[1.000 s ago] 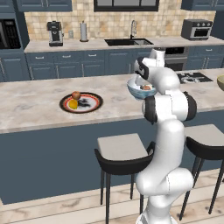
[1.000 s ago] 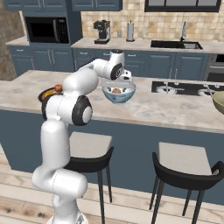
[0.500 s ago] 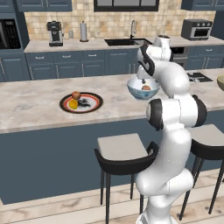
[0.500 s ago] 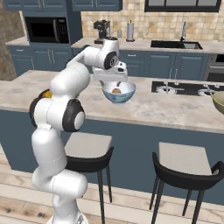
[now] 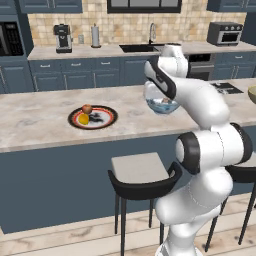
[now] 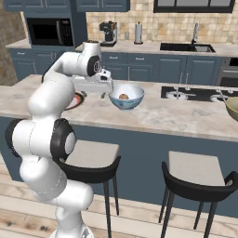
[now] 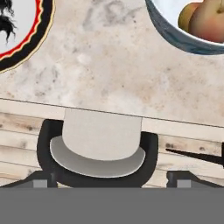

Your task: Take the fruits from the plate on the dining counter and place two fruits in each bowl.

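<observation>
Fruits are split: two in the blue bowl (image 6: 126,96), an apple (image 5: 87,108) and lemon (image 5: 83,119) on the plate (image 5: 107,119), left for the olive bowl (image 6: 232,108). Gripper (image 6: 106,88) hangs between plate and blue bowl, jaws wide, grasping nothing.

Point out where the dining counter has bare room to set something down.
Bare marble on the dining counter lies left of the plate, and between the plate and the blue-white bowl, where the open gripper hovers. More lies right of that bowl, toward the olive bowl. Plate and blue-white bowl hold fruits.
</observation>
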### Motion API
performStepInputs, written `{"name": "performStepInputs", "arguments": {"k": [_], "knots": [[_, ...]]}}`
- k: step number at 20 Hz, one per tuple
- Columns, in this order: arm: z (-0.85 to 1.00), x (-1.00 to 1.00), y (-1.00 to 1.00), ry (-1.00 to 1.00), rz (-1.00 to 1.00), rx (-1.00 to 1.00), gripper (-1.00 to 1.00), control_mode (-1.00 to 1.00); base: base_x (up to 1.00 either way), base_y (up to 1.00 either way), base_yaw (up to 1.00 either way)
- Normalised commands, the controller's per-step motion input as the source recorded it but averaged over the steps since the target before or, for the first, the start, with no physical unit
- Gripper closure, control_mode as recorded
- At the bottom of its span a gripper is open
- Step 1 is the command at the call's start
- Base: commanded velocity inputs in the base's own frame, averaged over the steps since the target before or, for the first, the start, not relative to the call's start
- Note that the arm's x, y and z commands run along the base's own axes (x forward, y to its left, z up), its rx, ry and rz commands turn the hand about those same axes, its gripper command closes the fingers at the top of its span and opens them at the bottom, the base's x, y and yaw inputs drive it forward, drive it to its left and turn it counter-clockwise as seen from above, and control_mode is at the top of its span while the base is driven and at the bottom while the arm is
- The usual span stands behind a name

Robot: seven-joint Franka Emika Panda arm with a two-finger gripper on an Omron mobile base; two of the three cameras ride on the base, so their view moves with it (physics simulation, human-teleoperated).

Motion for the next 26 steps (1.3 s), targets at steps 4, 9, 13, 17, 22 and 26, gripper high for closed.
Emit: {"name": "performStepInputs", "arguments": {"k": [4,9,13,17,22,26], "knots": [[0.04,-0.21,1.00,0.09,0.00,-0.03,-1.00,-1.00,0.00,0.00,0.00],[0.00,0.09,0.89,0.09,0.01,-0.01,-1.00,-1.00,0.00,0.00,0.00],[0.00,0.17,0.90,0.13,0.00,0.00,-1.00,-1.00,0.00,0.00,0.00],[0.00,0.28,0.91,0.08,0.00,0.00,-1.00,-1.00,0.00,0.00,0.00],[-0.20,0.35,0.63,0.01,0.00,0.00,-1.00,-1.00,0.00,0.00,0.00],[-0.40,0.42,0.30,0.00,0.00,0.00,-1.00,-1.00,0.00,0.00,0.00]]}}
